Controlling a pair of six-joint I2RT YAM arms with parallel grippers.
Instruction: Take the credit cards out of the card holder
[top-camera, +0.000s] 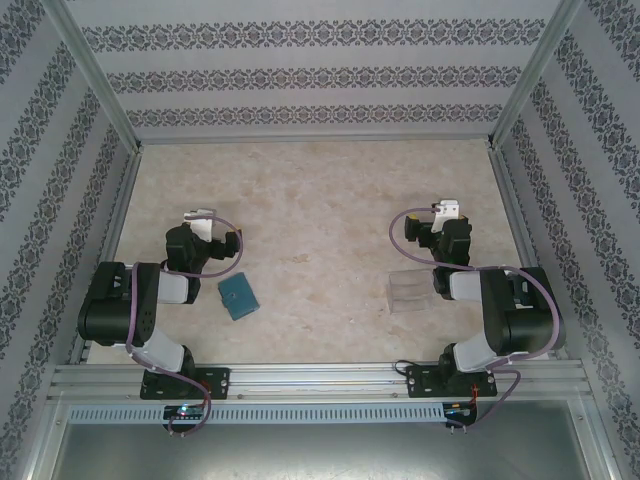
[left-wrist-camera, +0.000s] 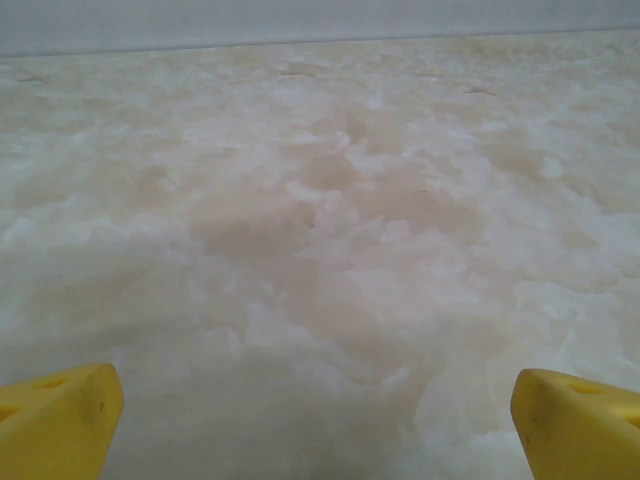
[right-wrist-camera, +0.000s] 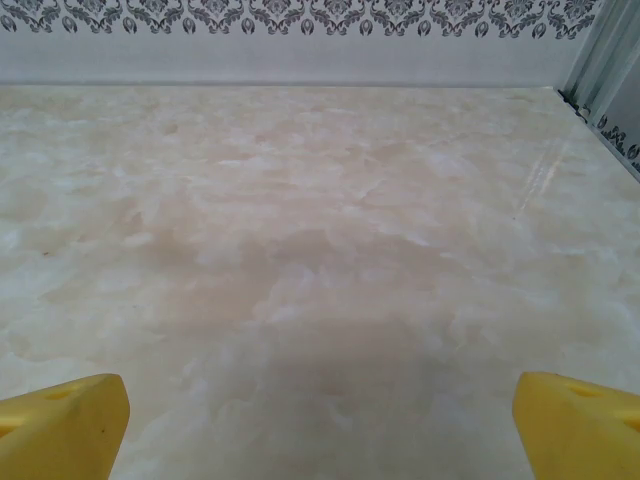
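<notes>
Teal card holder (top-camera: 238, 297) lies flat on table, lower left of top view, beside L arm. Clear box (top-camera: 410, 292) lower right. The left gripper (left-wrist-camera: 320, 425) & right gripper (right-wrist-camera: 320, 425) both wide open, empty.

Probably a lab test cell: aluminium frame (top-camera: 320, 378), wallpapered panels (top-camera: 310, 70) (damask stripes), marble-look table (top-camera: 320, 200).

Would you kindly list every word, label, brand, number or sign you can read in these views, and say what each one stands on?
No text can be read in any of the views.
card holder: plain teal cover, no label or brand to be seen.
clear plastic box: no print can be made out.
wallpaper: bands of ornament, no letters or numbers.
Any marks on the arms are too small to read.
</notes>
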